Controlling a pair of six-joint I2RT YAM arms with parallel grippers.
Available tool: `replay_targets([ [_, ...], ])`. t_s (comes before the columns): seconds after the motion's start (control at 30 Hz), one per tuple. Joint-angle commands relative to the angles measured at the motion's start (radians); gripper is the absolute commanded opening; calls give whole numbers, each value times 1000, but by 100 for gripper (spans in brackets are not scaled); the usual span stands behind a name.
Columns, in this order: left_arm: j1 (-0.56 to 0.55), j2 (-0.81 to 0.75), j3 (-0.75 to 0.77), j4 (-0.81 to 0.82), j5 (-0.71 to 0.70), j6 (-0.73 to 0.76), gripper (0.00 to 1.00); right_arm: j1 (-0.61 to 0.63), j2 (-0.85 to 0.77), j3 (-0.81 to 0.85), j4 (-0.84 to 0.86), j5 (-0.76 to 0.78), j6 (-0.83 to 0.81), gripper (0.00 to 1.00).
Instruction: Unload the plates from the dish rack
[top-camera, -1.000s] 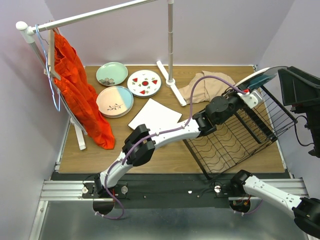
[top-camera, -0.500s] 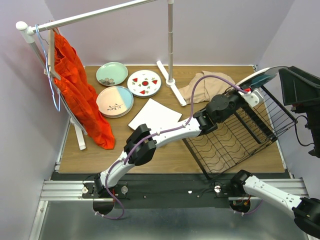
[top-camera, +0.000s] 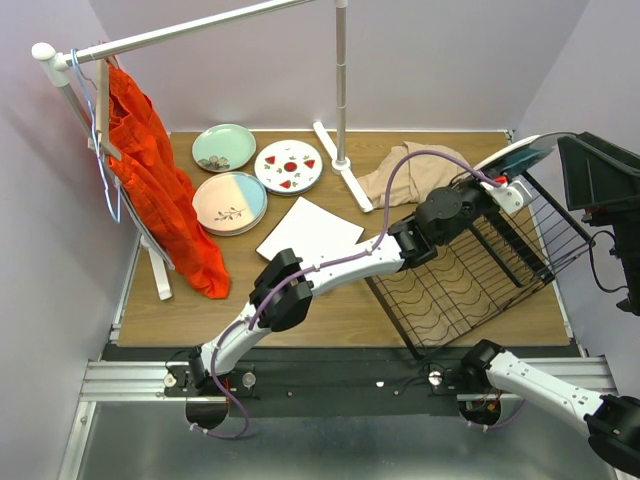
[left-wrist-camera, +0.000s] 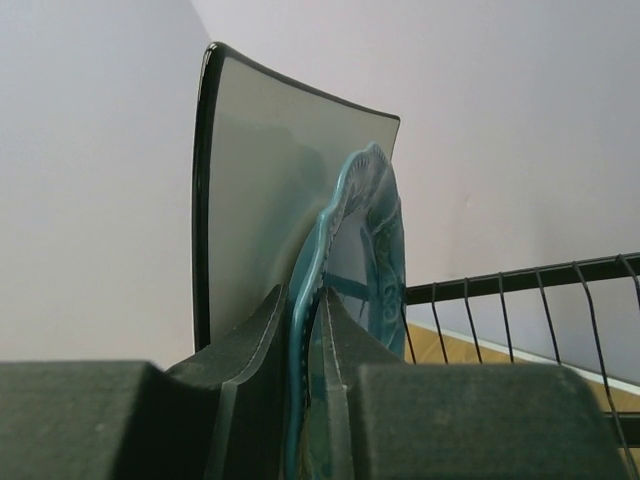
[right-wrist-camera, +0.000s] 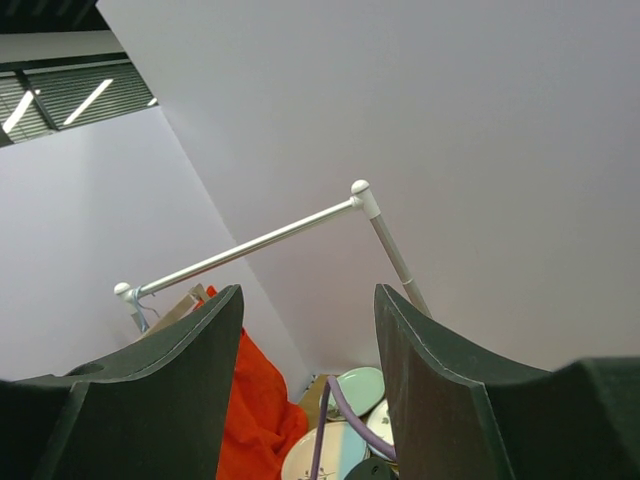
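Teal plate (left-wrist-camera: 382, 235) edge inside left hand (left-wrist-camera: 305, 305), apparently gripped

Teal plate (left-wrist-camera: 375, 250) bottom hidden behind left fingers (left-wrist-camera: 250, 345)

Left gripper (top-camera: 510, 186) sits at the teal plate (top-camera: 522, 153) upright in the black wire dish rack (top-camera: 520, 256) (a white square plate (top-camera: 310, 230) lies on the wooden table (top-camera: 330, 300)).

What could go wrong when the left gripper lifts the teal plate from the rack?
The left gripper pinches only the rim of the teal plate, so it may swing or slip when lifted. The square plate stands right behind it and might be dragged or tipped. The dish rack wires beside it could catch the plate.
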Motion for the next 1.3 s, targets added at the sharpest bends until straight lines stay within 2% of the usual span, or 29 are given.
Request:
replay_targets([
  [0.0,-9,32,9,-85,22,-59,28,-4,-12,-9,14,24,-17,63],
  [0.07,-9,32,5,-85,13,-64,30,-3,-14,-8,16,24,-16,64],
  [0.2,-6,32,-9,-86,16,-70,48,-3,-14,-9,16,24,-18,64],
  [0.37,-5,43,-12,-83,5,-70,48,-3,-17,-14,17,26,-16,64],
  [0.8,-11,37,-18,-49,-59,-15,0,-3,-17,-20,22,28,-16,64],
  [1.03,-43,46,-3,23,-182,84,0,-3,-17,-20,22,32,-22,64],
  [1.27,-68,27,3,54,-208,162,0,-3,-18,-18,23,37,-24,64],
])
